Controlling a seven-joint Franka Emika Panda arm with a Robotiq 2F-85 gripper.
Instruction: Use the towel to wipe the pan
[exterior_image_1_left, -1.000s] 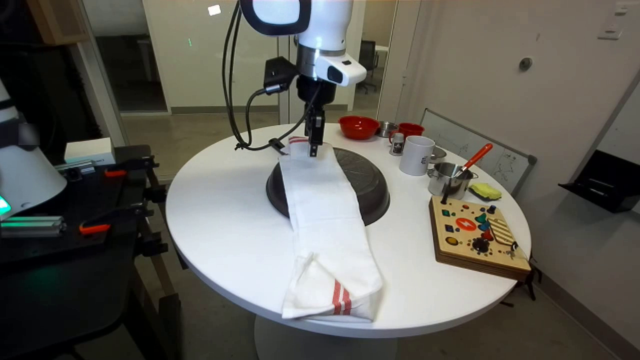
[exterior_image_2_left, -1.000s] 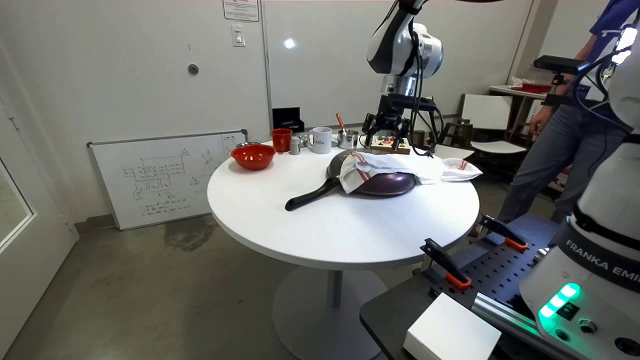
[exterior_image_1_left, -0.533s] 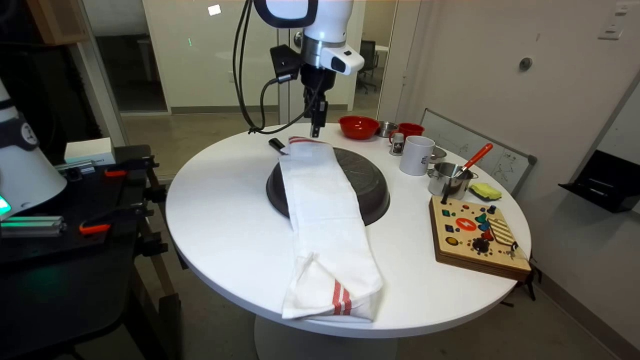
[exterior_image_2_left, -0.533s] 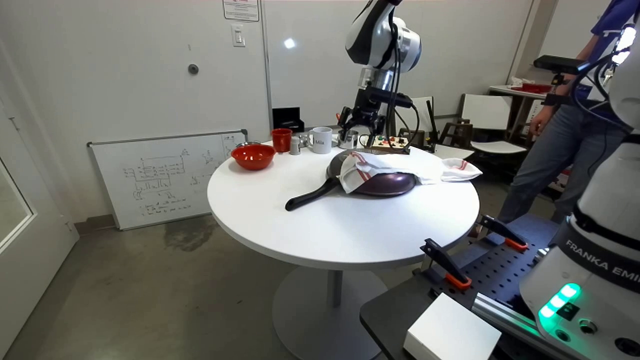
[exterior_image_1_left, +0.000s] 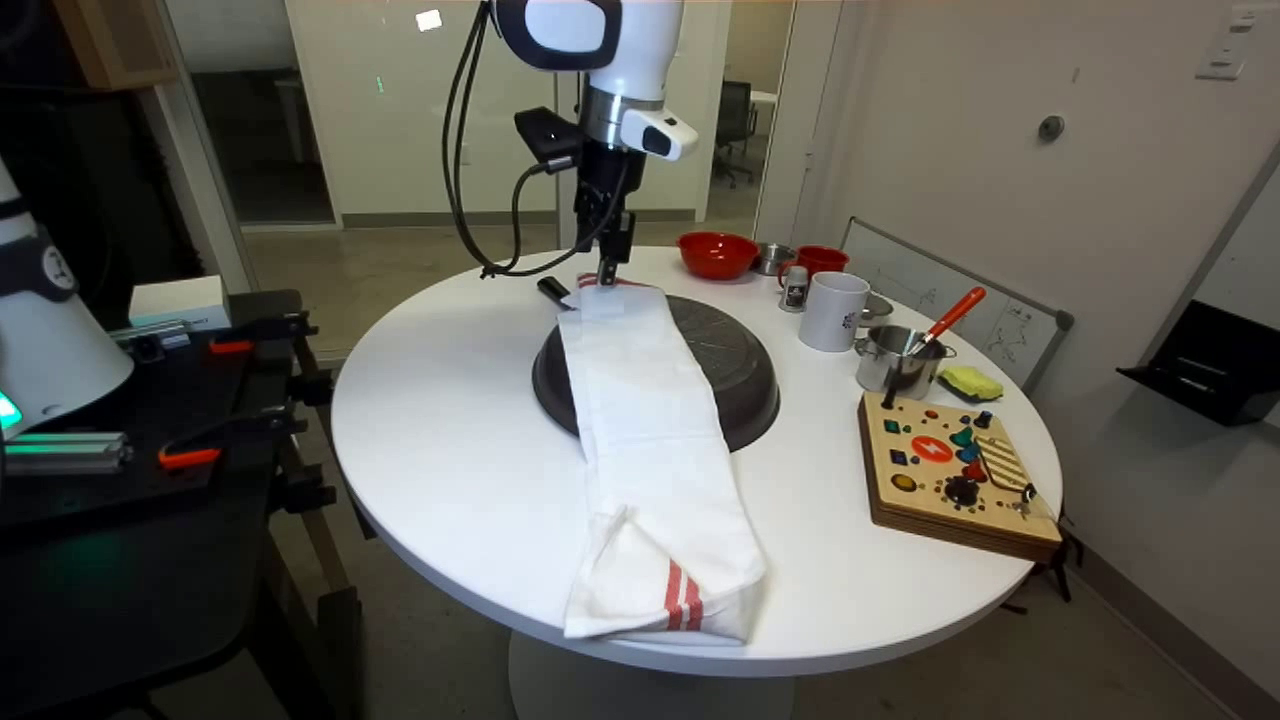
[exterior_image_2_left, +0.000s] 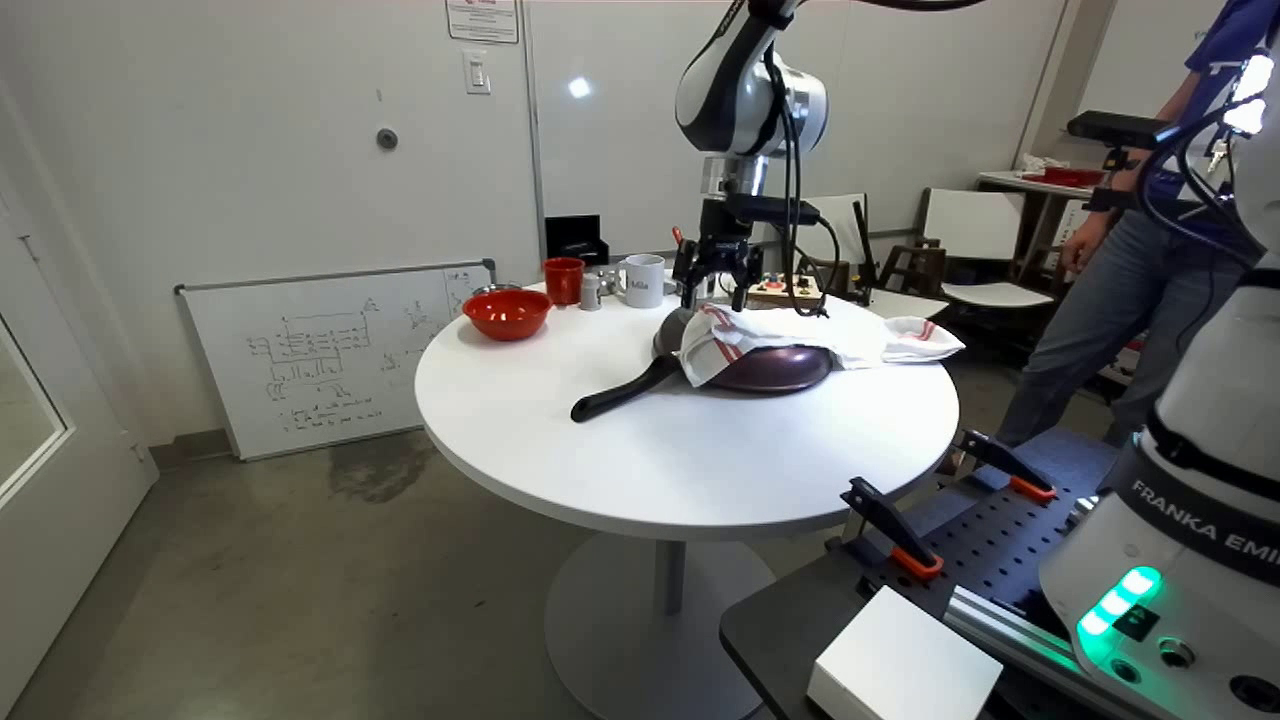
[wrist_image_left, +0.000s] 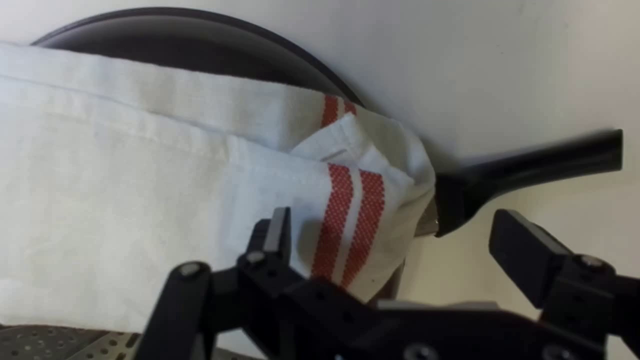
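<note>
Round white table (exterior_image_1_left: 450, 420) stands in a room where a whiteboard (exterior_image_2_left: 320, 370) leans against the wall (exterior_image_2_left: 250, 130). The pan (exterior_image_1_left: 735, 370) lies base up on the table, its handle (exterior_image_2_left: 625, 388) extending outward. The towel (exterior_image_1_left: 650, 400) is draped lengthwise across the pan: one striped end hangs over the rim beside the handle; the opposite striped end lies folded near the table edge. The end effector (wrist_image_left: 397, 232) is positioned at the towel end by the handle, fingers spread apart; the wrist view shows one finger over the towel. Contact between fingertips and towel cannot be determined. Red bowl (exterior_image_1_left: 718, 256), white mug (exterior_image_1_left: 835, 311), steel pot (exterior_image_1_left: 880, 362) and wooden control board (exterior_image_1_left: 925, 480) occupy the same table, apart from the pan.
</note>
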